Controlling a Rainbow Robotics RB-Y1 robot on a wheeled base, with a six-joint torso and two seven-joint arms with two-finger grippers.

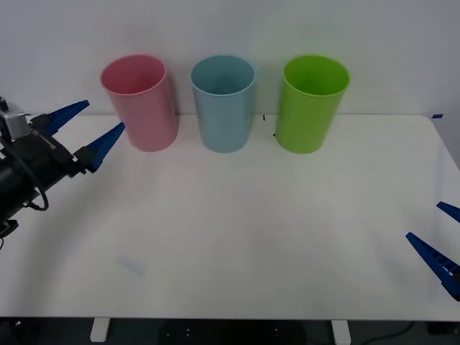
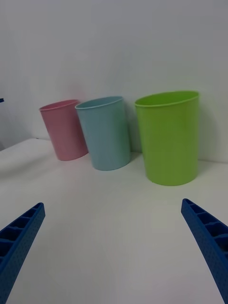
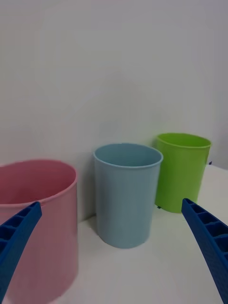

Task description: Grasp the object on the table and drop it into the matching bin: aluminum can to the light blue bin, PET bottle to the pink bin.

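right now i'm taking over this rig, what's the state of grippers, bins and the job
Left gripper: open, holding nothing, raised at the table's left side beside the tall pink plastic bin.
Right gripper: open, holding nothing, raised at the right edge of the wide white table.
Bins stand upright in a row at the back: pink, light blue plastic bin, lime green plastic bin.
No can or bottle lies on the tabletop; bin contents cannot be seen.
Left: confirm where the object went.

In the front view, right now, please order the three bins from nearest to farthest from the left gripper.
From the open left gripper:
1. pink bin, leftmost in the row, just beside the fingertips.
2. light blue bin, in the middle.
3. lime green bin, on the right end.
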